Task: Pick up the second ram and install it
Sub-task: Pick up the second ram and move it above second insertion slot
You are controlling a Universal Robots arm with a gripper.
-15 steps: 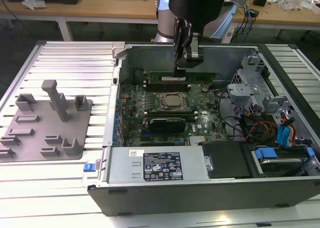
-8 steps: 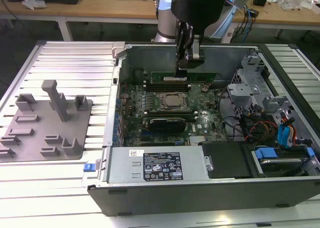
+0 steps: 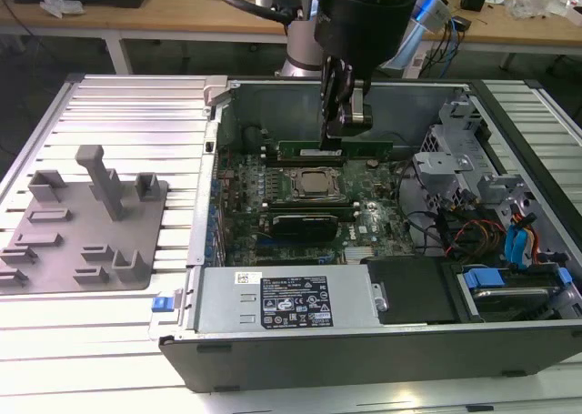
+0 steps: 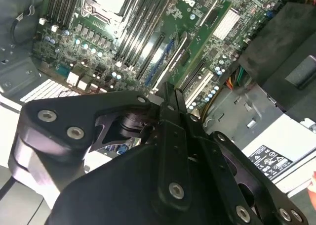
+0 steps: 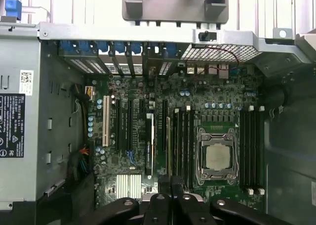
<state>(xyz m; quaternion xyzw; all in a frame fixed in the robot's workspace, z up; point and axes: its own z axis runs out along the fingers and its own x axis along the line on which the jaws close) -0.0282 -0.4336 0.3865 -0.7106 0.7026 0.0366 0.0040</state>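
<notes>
Inside the open computer case, the gripper is pinching the second ram along its upper edge, holding it level just beyond the processor socket, possibly touching a memory slot

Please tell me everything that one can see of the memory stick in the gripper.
The second ram is a long, thin, narrow green board that looks like circuit-board material. It stands on edge and level, with its length running across the exterior view. The gripper is shut on it from above, near its middle. It is inside the open computer case, and in that view it appears just beyond the processor socket. Whether its lower edge meets a slot cannot be told.
</notes>
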